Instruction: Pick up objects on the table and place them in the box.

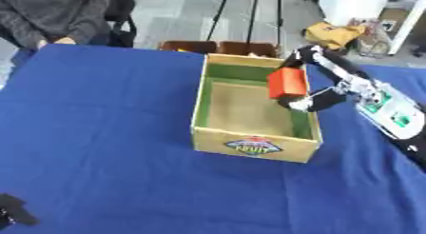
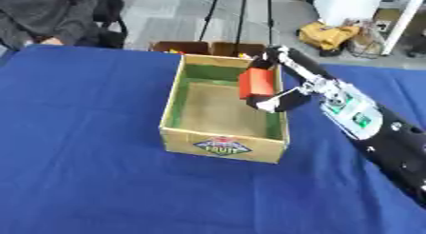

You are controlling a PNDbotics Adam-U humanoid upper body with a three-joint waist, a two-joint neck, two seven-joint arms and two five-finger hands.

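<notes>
Fingers and thumb of the right hand (image 1: 306,81) are curling round a red block (image 1: 286,82), holding it over the right side of the open box (image 1: 255,146), just inside its right wall. Its arm is reaching in from the right across the blue tablecloth (image 1: 100,133). Down in the lower left corner, the left hand (image 1: 13,210) is showing only as a dark shape; its fingers cannot be made out.

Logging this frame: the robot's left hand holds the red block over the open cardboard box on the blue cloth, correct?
Not quite: it is the right hand that holds the red block over the open cardboard box on the blue cloth, as the right eye view shows.
</notes>
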